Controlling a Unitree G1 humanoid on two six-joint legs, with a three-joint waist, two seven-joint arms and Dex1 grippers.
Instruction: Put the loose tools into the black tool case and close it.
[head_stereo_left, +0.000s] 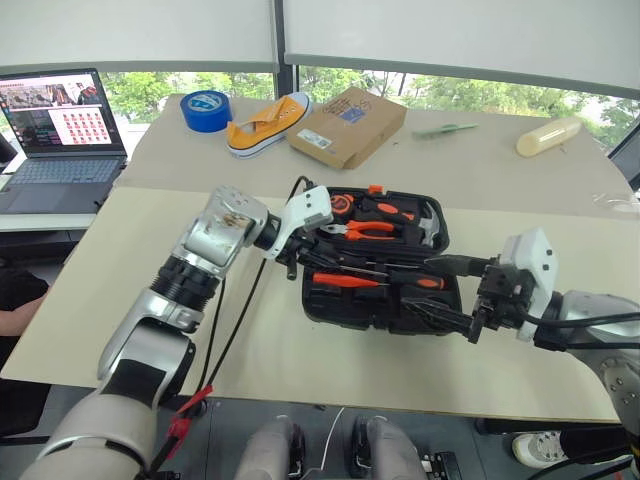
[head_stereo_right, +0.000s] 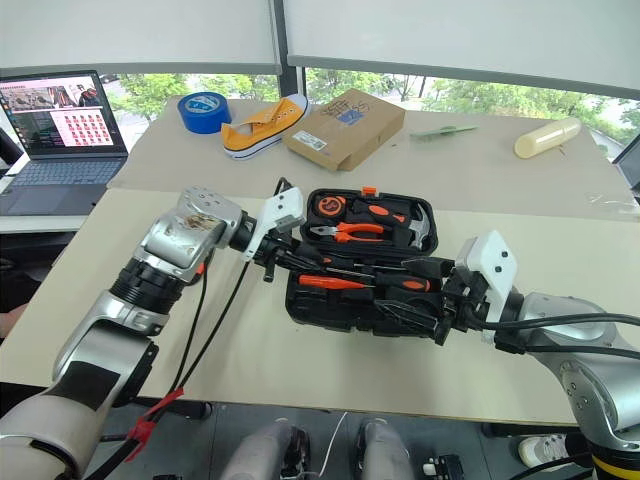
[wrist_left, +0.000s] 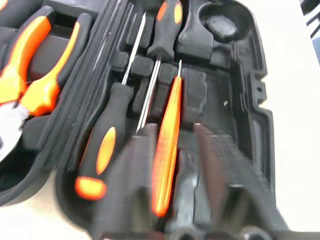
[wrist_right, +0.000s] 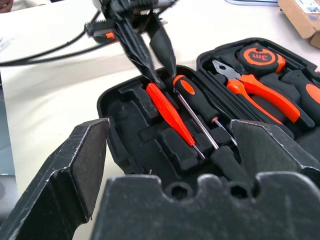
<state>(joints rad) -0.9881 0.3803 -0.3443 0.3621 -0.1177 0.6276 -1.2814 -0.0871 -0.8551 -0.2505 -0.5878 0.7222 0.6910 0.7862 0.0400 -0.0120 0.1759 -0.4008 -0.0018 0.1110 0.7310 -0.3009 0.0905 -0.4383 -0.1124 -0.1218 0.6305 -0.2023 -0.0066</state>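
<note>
Orange tester screwdriver (wrist_left: 167, 145) lies in the near tray of the black tool case (head_stereo_left: 330, 305), centre of frame on the pale surface (head_stereo_left: 130, 300). Left end effector (head_stereo_left: 292, 262) sits at the case's left edge, right over the tester's handle end; its blurred fingers (wrist_left: 132, 185) flank the handle. Cannot tell if they pinch it or stand just clear. Tester's long axis runs left-right across the tray, tip toward the right arm. Left arm is nearer by far. Right end effector (head_stereo_left: 455, 292), lower right, spread wide, empty, at the case's right edge. Right wrist view shows the dark left fingertips at the tester's butt; left wrist view shows two black-and-orange screwdrivers (wrist_left: 107, 135) slotted beside it.
</note>
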